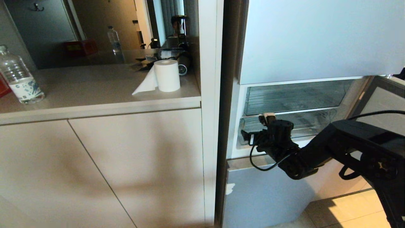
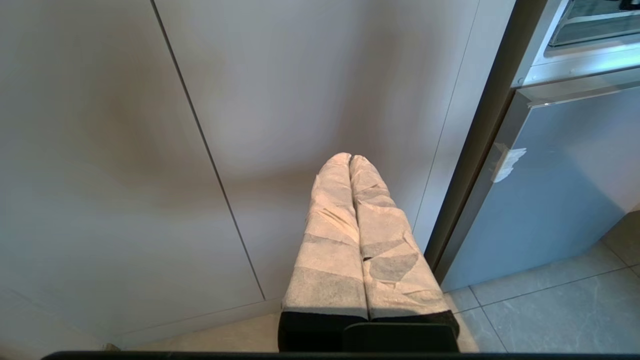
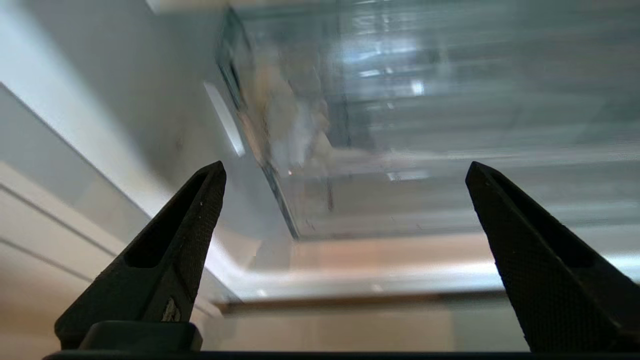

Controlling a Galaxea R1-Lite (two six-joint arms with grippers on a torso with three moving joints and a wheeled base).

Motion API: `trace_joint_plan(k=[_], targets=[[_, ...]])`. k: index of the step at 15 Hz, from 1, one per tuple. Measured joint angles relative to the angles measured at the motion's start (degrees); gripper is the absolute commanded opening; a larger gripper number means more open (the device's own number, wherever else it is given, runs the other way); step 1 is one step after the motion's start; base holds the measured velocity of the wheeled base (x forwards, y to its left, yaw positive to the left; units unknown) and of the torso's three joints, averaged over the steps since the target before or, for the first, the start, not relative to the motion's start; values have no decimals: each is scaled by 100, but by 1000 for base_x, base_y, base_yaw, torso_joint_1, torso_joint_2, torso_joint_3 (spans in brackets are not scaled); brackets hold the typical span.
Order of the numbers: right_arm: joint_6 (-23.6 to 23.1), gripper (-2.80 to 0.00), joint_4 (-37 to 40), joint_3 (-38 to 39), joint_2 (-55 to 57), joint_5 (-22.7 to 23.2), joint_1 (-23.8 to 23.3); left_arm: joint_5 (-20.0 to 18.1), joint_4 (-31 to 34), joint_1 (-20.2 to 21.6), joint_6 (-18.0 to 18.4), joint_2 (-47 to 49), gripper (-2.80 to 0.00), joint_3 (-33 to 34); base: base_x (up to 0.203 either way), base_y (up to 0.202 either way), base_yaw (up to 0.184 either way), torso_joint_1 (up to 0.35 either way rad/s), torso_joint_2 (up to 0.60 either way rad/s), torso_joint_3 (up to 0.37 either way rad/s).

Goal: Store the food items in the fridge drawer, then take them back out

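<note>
My right gripper (image 1: 255, 127) reaches into the open fridge at the left end of the clear, shallow fridge drawer (image 1: 313, 125). In the right wrist view the gripper (image 3: 345, 167) is open, its black fingers (image 3: 190, 225) are spread wide, and nothing lies between them. The drawer's clear front wall (image 3: 400, 200) stands just ahead of them. No food items show in any view. My left gripper (image 2: 350, 158) is shut and empty, its fingers wrapped in pale paper. It hangs parked low in front of the cabinet doors.
A second clear bin (image 1: 297, 96) sits above the drawer, under the fridge's white upper panel (image 1: 316, 38). The blue-grey lower fridge door (image 1: 262, 196) is shut. A counter (image 1: 95, 107) to the left holds a paper roll (image 1: 167, 75) and a water bottle (image 1: 19, 77).
</note>
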Motion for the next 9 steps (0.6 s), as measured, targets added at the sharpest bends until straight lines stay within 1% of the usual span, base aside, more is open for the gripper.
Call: trace_joint_plan(k=[7, 8, 9], targets=[[65, 0, 66, -609, 272, -5, 10, 0, 2, 0, 2, 0, -280, 0, 0, 0, 0, 0, 0, 0], [74, -280, 110, -658, 292, -3, 26, 0, 2, 0, 2, 0, -280, 0, 0, 0, 0, 0, 0, 0], [73, -280, 135, -686, 307, -3, 59, 0, 2, 0, 0, 0, -280, 0, 0, 0, 0, 0, 0, 0]])
